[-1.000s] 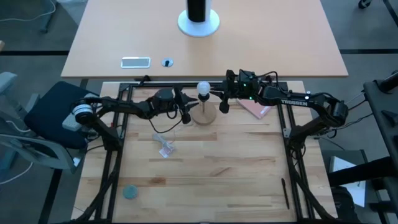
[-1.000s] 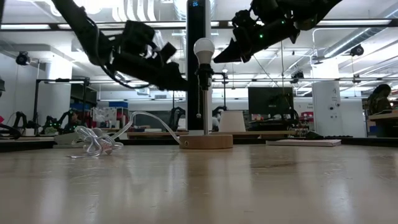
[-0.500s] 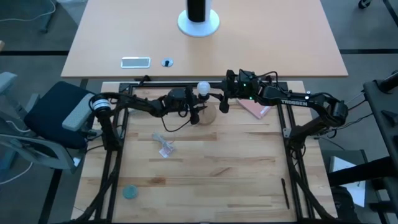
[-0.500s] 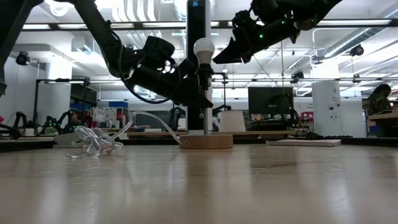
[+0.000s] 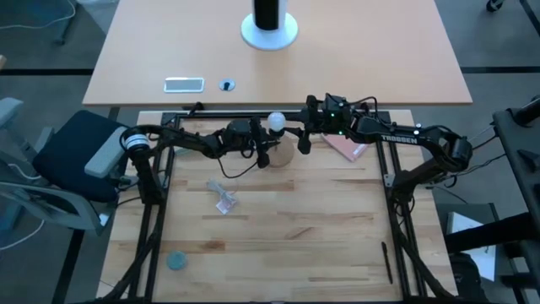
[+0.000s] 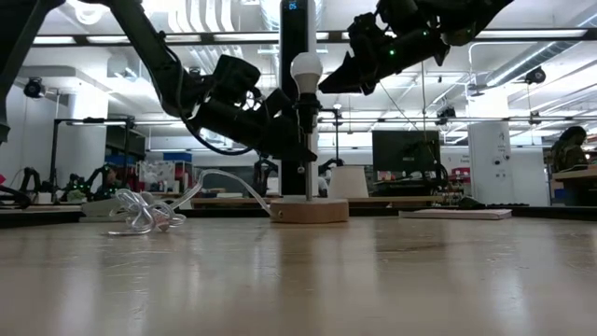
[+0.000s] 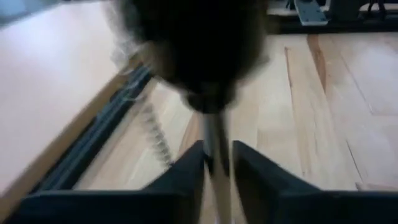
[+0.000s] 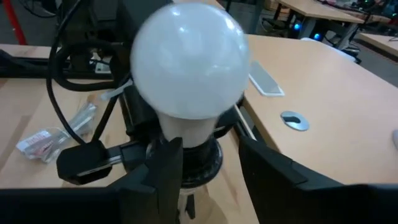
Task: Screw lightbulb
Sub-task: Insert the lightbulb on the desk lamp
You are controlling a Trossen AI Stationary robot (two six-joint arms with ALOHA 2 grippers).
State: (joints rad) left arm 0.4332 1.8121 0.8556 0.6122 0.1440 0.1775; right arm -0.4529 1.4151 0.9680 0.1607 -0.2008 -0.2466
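Observation:
The frosted white lightbulb (image 5: 275,121) sits upright in a black socket (image 6: 306,105) atop a thin metal stem (image 6: 308,168), which rises from a round wooden base (image 6: 310,212) at the table's far middle. My left gripper (image 7: 216,168) reaches in from the table's left and is shut on that stem below the socket. My right gripper (image 8: 208,168) comes from the right, open, with one finger on either side of the bulb's neck (image 8: 186,134). I cannot tell whether either finger touches it. My left gripper pinches the stand's thin stem (image 7: 214,143) between its two fingers, just below the black socket. The fingers come nearly level from the table's left, slanting a little down, and lie across the upright stem. The stand stays upright, with its wooden base on the table.
A crumpled clear wrapper (image 5: 224,198) lies left of the stand, and the stand's cable (image 6: 224,182) loops toward it. A pink flat object (image 5: 346,148) lies under the right arm. A teal disc (image 5: 175,261) and a black pen (image 5: 388,262) lie near the front corners.
My left gripper has gone down and toward the table's right, in to the stand, and now has the stem between its fingers. The bulb and the stand have kept their place.

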